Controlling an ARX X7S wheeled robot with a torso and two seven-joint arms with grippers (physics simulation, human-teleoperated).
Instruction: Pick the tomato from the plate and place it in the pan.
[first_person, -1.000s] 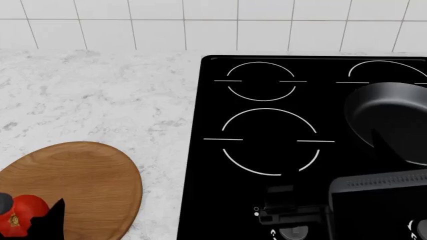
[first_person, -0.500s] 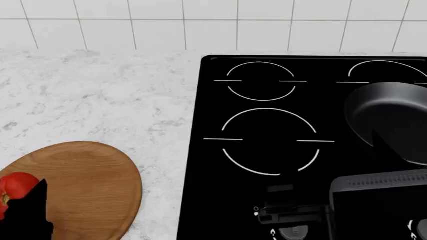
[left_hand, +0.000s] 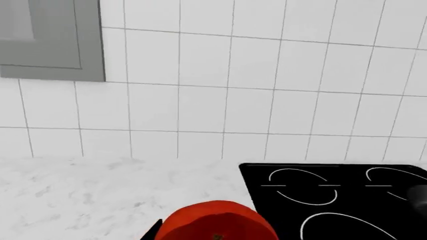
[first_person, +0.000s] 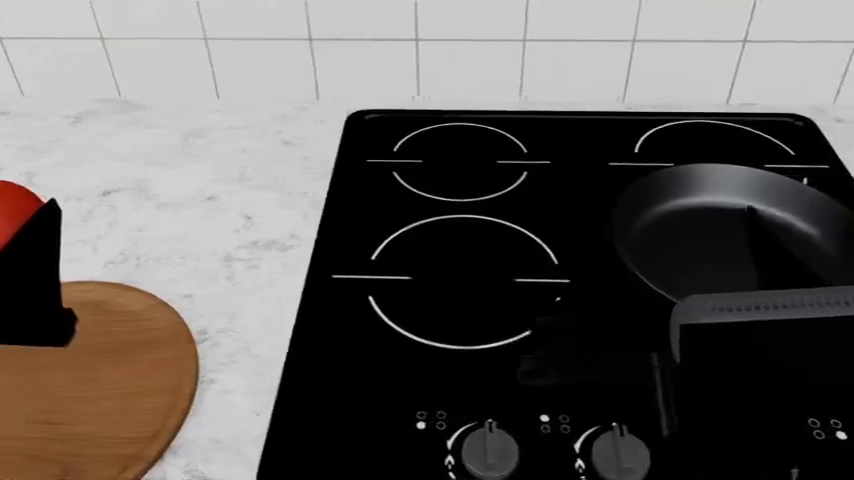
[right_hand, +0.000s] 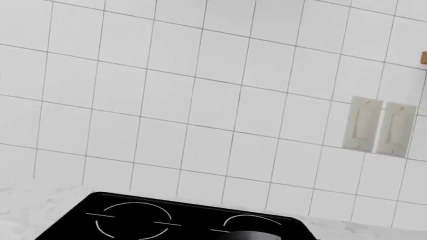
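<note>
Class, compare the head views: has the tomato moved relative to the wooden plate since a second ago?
Yes. The tomato then lay on the plate's near-left part; now it sits beyond the plate's far edge, over the marble counter, carried by the left gripper.

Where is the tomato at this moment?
In the head view the tomato is at the far left edge, behind the left gripper, raised above the plate.

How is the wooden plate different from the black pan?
The plate is light brown wood with grain; the pan is matte black. The plate looks flat, while the pan has sloped sides. The plate lies on the marble counter; the pan sits on the black stovetop. Both are round, and both hold nothing right now.
</note>
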